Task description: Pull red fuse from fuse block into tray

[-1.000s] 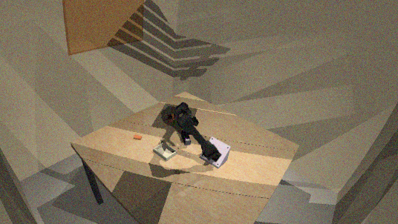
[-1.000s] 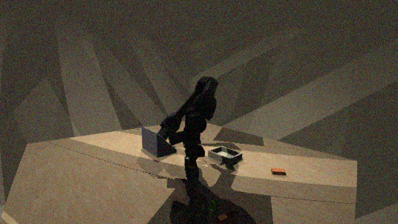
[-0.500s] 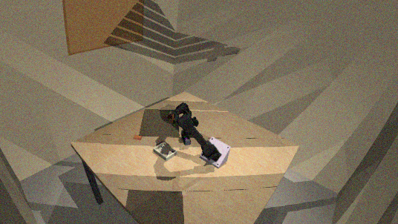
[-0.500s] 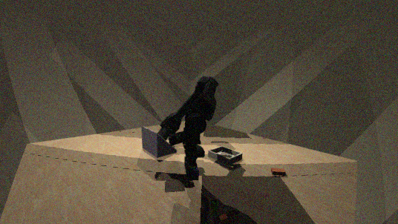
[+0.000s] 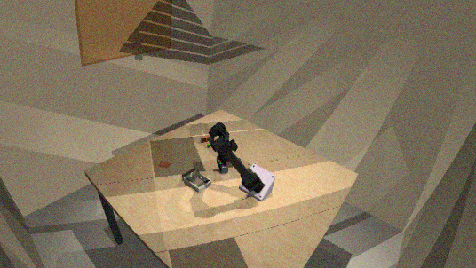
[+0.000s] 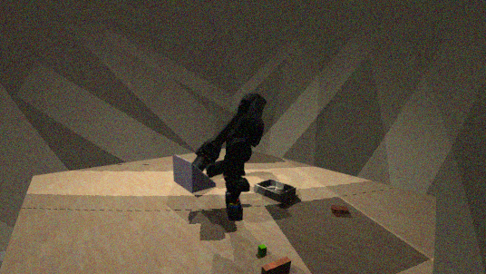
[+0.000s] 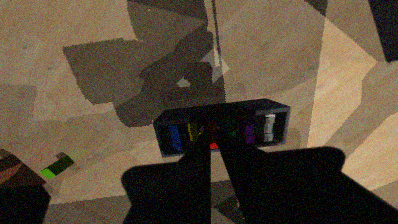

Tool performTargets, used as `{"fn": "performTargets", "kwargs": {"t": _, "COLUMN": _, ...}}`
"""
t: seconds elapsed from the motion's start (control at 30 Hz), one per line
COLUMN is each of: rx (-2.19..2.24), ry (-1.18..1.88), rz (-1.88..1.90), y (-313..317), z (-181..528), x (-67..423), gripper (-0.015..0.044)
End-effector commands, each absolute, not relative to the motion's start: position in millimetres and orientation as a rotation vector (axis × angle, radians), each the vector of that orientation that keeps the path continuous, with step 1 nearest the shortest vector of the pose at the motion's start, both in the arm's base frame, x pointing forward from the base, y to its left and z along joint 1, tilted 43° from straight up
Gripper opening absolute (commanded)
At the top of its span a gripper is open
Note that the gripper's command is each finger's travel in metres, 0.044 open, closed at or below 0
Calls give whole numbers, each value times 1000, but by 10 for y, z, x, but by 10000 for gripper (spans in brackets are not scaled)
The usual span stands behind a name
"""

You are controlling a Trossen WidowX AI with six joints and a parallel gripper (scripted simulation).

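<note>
Your hand is closed down narrow on the red fuse, which sits between the two dark fingers at the near edge of the fuse block. By my judgement the grasp is made but the extraction is not: in the wrist view the red piece is level with the block's front wall, with the blue, yellow, purple and white fuses standing in their slots just beside and behind it, so the straight upward pull remains to be done. The tray stands apart from the block on the tabletop and, as far as the top view shows, holds nothing red; carry and release also remain. Your arm reaches out from its grey base, folds high at the elbow and drops near vertical onto the block, hand pointing down. Whether the fingers touch the block's rim cannot be told from these views. Clearance to the neighbouring fuses looks tight; any sideways drift on the lift risks contact.
</note>
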State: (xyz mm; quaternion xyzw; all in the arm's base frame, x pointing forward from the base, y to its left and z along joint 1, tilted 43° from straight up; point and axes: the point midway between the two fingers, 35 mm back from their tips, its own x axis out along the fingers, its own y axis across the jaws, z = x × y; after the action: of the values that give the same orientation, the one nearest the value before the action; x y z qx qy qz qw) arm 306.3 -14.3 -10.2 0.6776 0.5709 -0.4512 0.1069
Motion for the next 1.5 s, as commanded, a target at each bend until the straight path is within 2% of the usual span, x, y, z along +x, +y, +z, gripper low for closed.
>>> {"fn": "performTargets", "kwargs": {"t": 0.0, "rx": 1992, "ry": 1678, "rz": -1322, "y": -170, "z": -79, "x": 3074, "gripper": 0}}
{"fn": "performTargets", "kwargs": {"t": 1.47, "rx": 1995, "ry": 1678, "rz": -1326, "y": -318, "z": 79, "x": 3087, "gripper": 0}}
